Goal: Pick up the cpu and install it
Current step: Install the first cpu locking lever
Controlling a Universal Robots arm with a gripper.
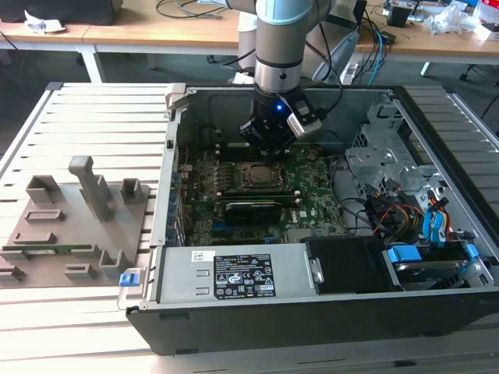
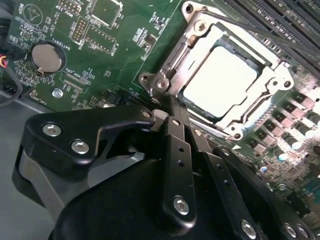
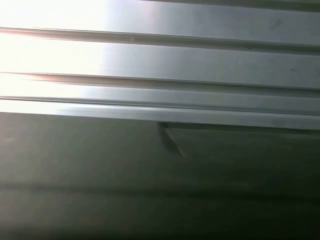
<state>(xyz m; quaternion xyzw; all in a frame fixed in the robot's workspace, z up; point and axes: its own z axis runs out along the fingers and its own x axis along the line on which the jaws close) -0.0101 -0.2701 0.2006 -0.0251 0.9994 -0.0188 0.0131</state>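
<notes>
So the open PC case lies flat on its side on the slatted table, which puts the motherboard face up for the arm to reach straight down. The gripper hangs right over the socket. The cpu already sits inside the socket frame, silvery top up. The fingers look pinched together with nothing between them, tip near the frame's corner.
</notes>
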